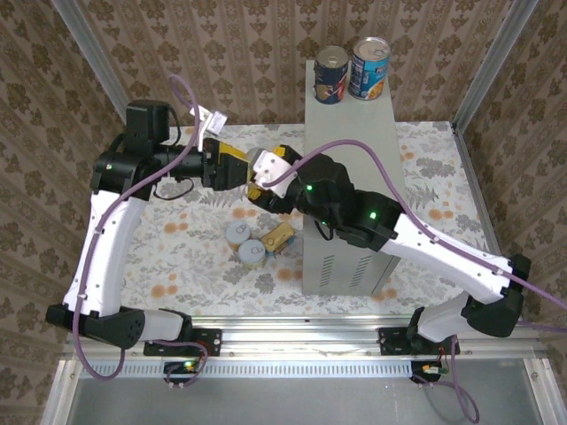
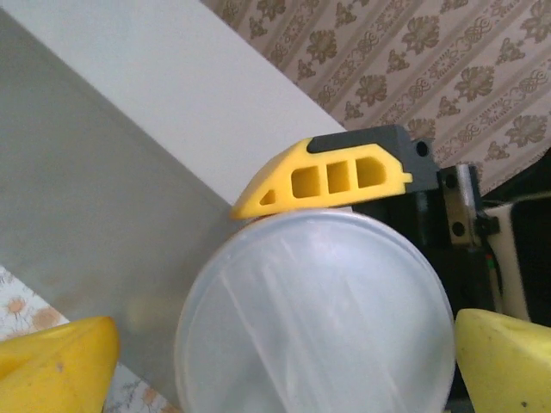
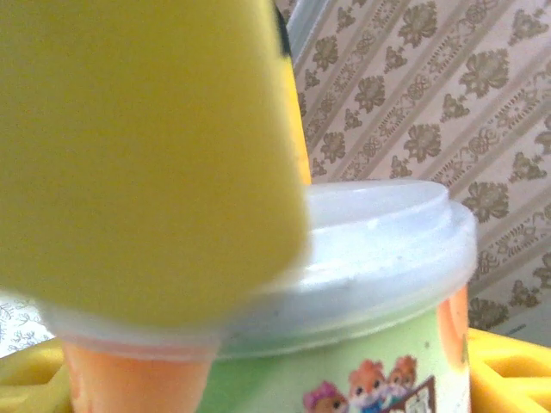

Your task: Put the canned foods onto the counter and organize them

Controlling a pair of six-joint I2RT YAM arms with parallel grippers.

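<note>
Right gripper [image 3: 267, 383] grips the green can [image 3: 370, 258] by its sides, as far as the wrist view shows. The can hangs in the air just off the counter's [image 1: 354, 124] left edge. Left gripper [image 2: 275, 370] stands wide around the lid and seems clear of it. Check that your right grip is firm before you draw the left arm straight back. Keep the can upright, lift it over the edge, and set it beside the two cans [image 1: 369, 68] at the far edge.

Place: staged robot test cell, lab-like
Walls: brown damask-patterned wallpaper panels [image 1: 248, 44]
Frame: bare silvery aluminium rails [image 1: 292, 328]
Floor: floral-patterned printed sheet [image 1: 168, 257]
</note>
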